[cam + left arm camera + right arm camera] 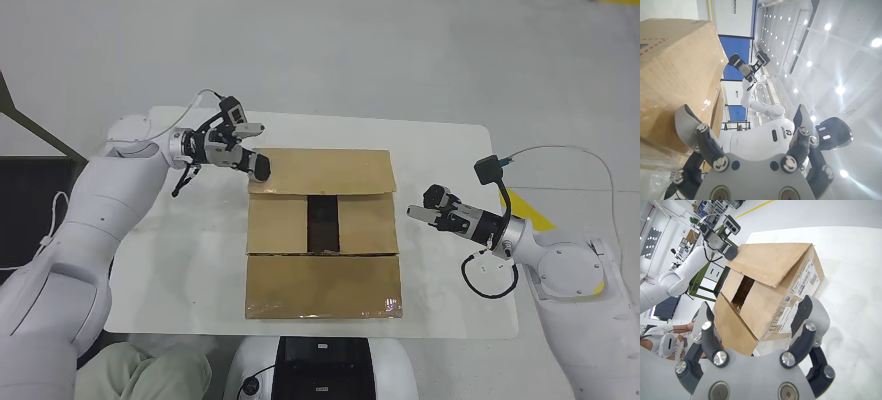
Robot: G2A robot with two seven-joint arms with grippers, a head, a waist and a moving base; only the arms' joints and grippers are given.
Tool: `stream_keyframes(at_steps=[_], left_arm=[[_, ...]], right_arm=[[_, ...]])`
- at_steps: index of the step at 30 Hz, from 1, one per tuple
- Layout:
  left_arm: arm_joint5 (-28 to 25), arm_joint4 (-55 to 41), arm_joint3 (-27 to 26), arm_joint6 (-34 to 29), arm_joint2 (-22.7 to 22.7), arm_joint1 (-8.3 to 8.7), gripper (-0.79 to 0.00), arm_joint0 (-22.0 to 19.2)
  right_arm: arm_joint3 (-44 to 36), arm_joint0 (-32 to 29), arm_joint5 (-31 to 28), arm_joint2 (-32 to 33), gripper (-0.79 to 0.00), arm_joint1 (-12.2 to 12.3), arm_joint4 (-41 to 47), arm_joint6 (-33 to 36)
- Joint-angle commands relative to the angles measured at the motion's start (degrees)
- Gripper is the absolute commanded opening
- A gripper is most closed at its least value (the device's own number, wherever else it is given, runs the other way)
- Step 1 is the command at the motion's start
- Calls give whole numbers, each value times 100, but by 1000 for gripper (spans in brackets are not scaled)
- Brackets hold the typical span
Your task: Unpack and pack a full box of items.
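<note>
A brown cardboard box [320,225] stands in the middle of the white table [440,140]. Its far outer flap [325,170] is raised and its near outer flap [322,285] is folded outward. The two inner flaps lie down with a dark gap [323,222] between them. My left gripper [255,150] is open at the far flap's left corner, with one fingertip [687,121] against the cardboard [677,75]. My right gripper [420,208] hangs open just right of the box, holding nothing. From the right wrist view the box [768,294] sits straight ahead of that gripper [755,311].
Bare table surface lies left of the box [190,250] and right of it [450,280]. The table's near edge runs just below the near flap. A green metal frame [702,283] stands beyond the table on the left arm's side.
</note>
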Motion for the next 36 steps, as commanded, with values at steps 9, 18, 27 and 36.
stream_keyframes(at_steps=[9,18,27,36], left_arm=[[-95,164,427,0,231,-72,0,-176],[-198,316,526,0,319,-92,0,-263],[-198,316,526,0,319,-92,0,-263],[-198,316,526,0,319,-92,0,-263]], right_arm=[[0,0,0,0,0,0,0,0],[0,0,0,0,0,0,0,0],[0,0,0,0,0,0,0,0],[0,0,0,0,0,0,0,0]])
